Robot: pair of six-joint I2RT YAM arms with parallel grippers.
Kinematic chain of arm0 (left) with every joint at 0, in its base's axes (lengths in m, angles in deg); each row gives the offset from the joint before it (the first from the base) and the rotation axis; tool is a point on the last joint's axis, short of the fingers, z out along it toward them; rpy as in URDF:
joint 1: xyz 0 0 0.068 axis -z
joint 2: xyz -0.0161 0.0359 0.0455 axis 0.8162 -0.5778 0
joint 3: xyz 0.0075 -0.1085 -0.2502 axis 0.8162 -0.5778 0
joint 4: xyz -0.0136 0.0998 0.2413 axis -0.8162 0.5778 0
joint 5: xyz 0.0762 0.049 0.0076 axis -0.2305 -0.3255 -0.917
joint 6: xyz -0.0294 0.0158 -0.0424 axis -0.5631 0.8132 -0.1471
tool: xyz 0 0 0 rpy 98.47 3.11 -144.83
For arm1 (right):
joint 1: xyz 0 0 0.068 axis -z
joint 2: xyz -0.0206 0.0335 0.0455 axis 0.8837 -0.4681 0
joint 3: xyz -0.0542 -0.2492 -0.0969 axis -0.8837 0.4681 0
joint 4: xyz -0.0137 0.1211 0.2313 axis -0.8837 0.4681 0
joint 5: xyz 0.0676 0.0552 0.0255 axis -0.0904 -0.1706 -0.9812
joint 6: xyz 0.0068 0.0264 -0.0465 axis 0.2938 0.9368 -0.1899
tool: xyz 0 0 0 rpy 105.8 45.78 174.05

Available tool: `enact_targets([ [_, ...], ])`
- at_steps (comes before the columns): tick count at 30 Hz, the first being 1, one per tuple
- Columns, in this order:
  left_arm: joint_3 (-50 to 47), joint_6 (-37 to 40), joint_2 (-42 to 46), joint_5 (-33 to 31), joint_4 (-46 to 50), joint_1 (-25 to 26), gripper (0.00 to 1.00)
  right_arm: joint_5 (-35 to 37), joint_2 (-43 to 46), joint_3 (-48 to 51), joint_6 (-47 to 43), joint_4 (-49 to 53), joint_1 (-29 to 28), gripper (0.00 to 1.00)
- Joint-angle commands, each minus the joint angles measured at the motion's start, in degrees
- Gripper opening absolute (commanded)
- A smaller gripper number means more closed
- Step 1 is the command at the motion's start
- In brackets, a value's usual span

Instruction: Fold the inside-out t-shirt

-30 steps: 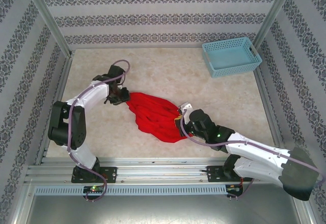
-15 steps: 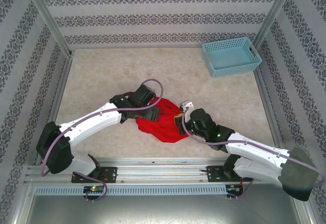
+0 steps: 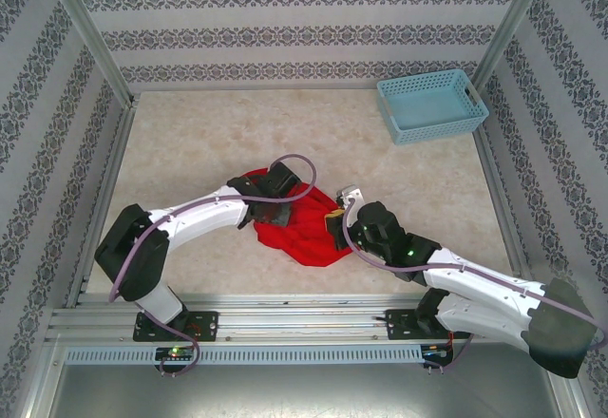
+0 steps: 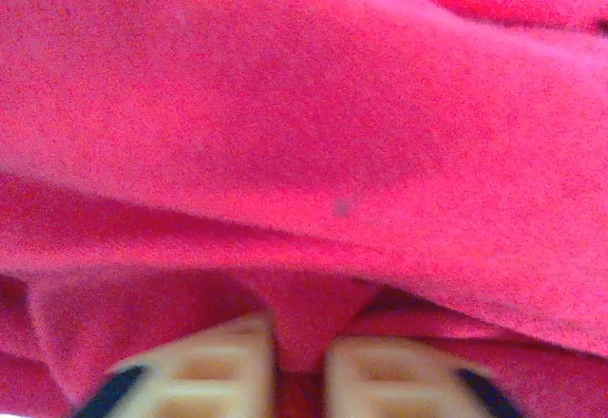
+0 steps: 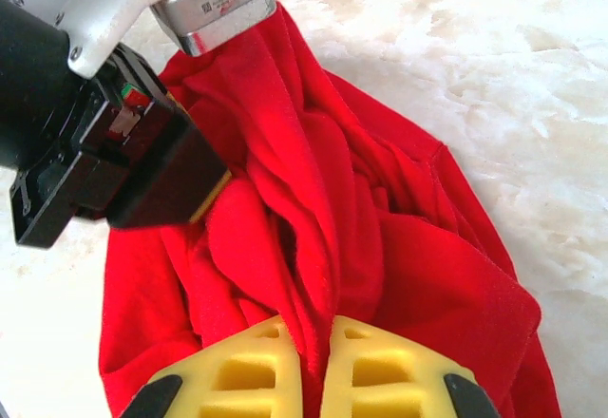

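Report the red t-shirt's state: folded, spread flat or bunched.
Bunched. The t-shirt lies in a crumpled heap with deep wrinkles, a ridge of cloth pinched in the left gripper and the right gripper.

Left claw (image 3: 278,215) swung in — inside-out t-shirt (image 3: 309,239) bunched
Claw came from the cloth's far-left end to sit just beside the right claw (image 3: 334,221), jaws now pinched on a red fold. Shirt, earlier stretched long between both claws, has collapsed into a compact crumpled heap, part of it now lying beyond the left claw.
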Motion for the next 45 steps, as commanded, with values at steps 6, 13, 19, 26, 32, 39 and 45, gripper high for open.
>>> enact_targets([
  [6, -0.86, -0.85, 2.90, 0.79, -5.08, -2.03, 0.00, 3.46, 2.24, 1.22, 2.17, 1.33, 1.33, 0.00],
  [13, -5.04, -1.29, 11.73, 3.11, -6.66, -5.89, 0.00, 2.14, 4.85, 5.00, 3.81, 0.42, 4.72, 0.00],
  [19, -5.47, 0.93, 19.68, 8.46, -8.52, -6.07, 0.00, 0.87, 6.73, 4.20, 1.92, 0.69, 5.22, 0.00],
  [26, -3.42, 2.52, 25.45, 12.82, -9.59, -6.03, 0.00, -0.66, 6.77, -1.92, -1.01, 3.94, 5.44, 0.02],
  [32, -3.48, 5.19, 26.22, 12.91, -10.74, -6.12, 0.00, -3.45, 4.25, -4.15, -0.98, 1.02, 5.74, 0.05],
  [39, -9.93, 2.90, 26.46, 8.22, -9.91, -6.55, 0.00, -2.69, -1.78, -1.10, -0.87, 0.10, 1.27, 0.09],
  [45, -13.18, 3.04, 27.44, 14.26, -14.08, -6.56, 0.00, -3.56, -2.22, -1.95, -1.11, 1.51, 1.31, 0.50],
])
